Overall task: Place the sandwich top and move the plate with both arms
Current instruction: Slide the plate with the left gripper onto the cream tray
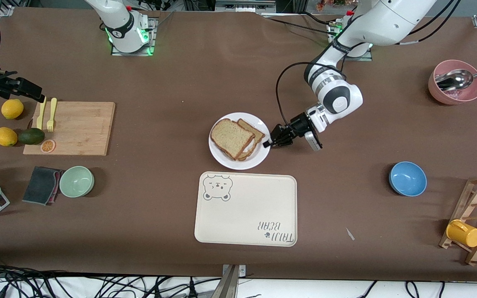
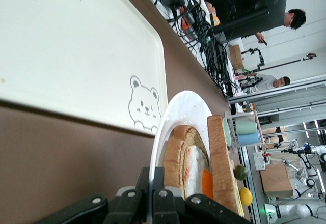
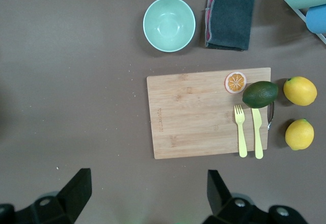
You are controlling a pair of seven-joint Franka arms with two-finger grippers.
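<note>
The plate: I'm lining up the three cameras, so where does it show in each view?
Front view: the plate lies mid-table, just farther from the camera than the bear-print tray, with the shut left gripper at its rim.
Left wrist view: the plate stands edge-on above that gripper, beside the tray.
Right wrist view: not in it.
Shared landmark: the tray's bear face, front and left wrist views.
</note>
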